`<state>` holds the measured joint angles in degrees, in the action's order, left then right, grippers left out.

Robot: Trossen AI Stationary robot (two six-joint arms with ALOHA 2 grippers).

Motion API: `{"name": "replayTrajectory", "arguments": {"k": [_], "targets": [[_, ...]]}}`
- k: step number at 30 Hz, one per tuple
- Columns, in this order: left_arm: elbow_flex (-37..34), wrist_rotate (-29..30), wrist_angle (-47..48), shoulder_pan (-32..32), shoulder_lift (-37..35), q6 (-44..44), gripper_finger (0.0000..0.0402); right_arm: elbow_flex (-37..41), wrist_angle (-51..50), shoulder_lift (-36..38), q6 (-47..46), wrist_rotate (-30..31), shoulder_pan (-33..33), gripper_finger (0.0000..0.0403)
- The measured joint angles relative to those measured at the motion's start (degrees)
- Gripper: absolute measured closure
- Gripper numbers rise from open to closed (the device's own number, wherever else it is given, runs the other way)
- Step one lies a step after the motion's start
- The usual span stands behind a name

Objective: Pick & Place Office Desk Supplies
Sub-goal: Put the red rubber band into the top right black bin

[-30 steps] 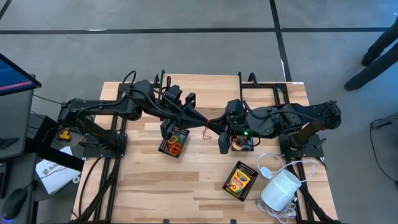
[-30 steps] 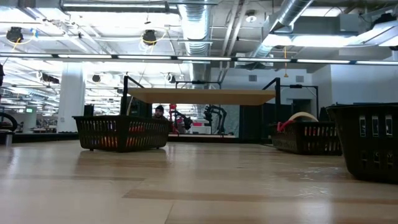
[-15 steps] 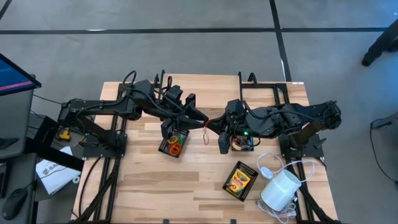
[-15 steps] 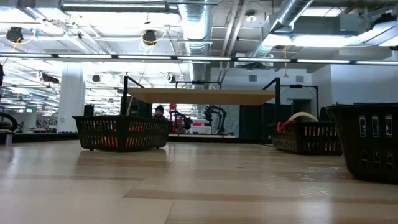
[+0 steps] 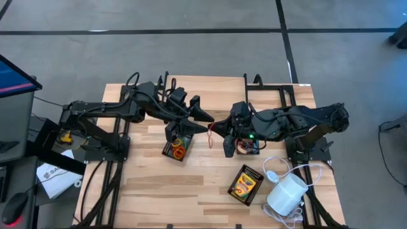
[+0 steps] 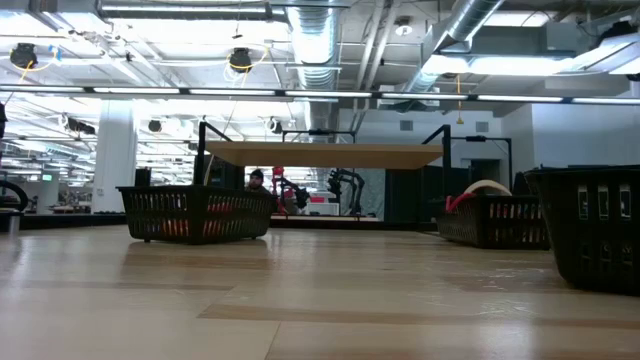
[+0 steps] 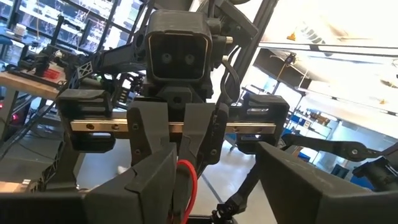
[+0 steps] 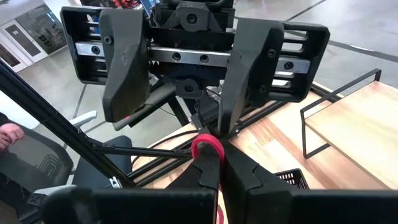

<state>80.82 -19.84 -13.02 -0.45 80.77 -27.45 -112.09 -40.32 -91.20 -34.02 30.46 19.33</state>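
Observation:
A thin red elastic loop (image 5: 211,137) hangs in the air over the middle of the table, with my right gripper (image 5: 215,126) shut on it. My left gripper (image 5: 206,123) faces it tip to tip and is open. Its two fingers (image 8: 127,68) stand on either side of the right fingertips and the loop. Whether one of them touches the loop I cannot tell. A yellow-and-green crayon box (image 5: 245,184) lies in a black mesh tray near the front right. Neither gripper shows in the low view. My right gripper pinches the red loop's upper part (image 8: 206,147) between its two shut fingers, at their free ends. The fingers come nearly level from the table's right. A short bow stands beyond the tips. The rest (image 7: 189,182) hangs slack below, clear of the table.
A black mesh tray (image 5: 167,150) with orange, yellow and red loops sits below my left gripper. A second tray (image 5: 248,147) lies under my right arm. A white cylinder with a cord (image 5: 286,194) stands at the front right. Bare wood lies at the front left.
My left gripper has opened step by step, its fingers spreading away from the red loop. The loop stays in my right gripper and hangs where it was. Neither arm has shifted.

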Motion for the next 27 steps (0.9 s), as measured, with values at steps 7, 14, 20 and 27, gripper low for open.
{"name": "replayTrajectory", "arguments": {"k": [7, 14, 20, 27], "targets": [[0.0, 0.11, -0.04, 0.0, 0.0, 4.9, 0.0201, 0.0, -0.42, 0.0, 0.0, 0.0, 0.0, 0.0403], [0.0, 0.17, -0.04, 0.0, -0.09, 12.42, 0.0236, 0.02, -0.9, 0.0, 0.01, -0.01, 0.0, 0.0403], [0.0, 3.34, 1.33, 0.0, -0.15, 16.15, 0.0248, 0.02, -0.9, 0.0, 0.0, 0.0, 0.0, 0.0403], [0.0, 10.32, 4.15, -0.02, -0.88, 21.66, 0.0243, 0.02, -0.9, 0.0, 0.0, -0.01, 0.01, 0.0403]]}}
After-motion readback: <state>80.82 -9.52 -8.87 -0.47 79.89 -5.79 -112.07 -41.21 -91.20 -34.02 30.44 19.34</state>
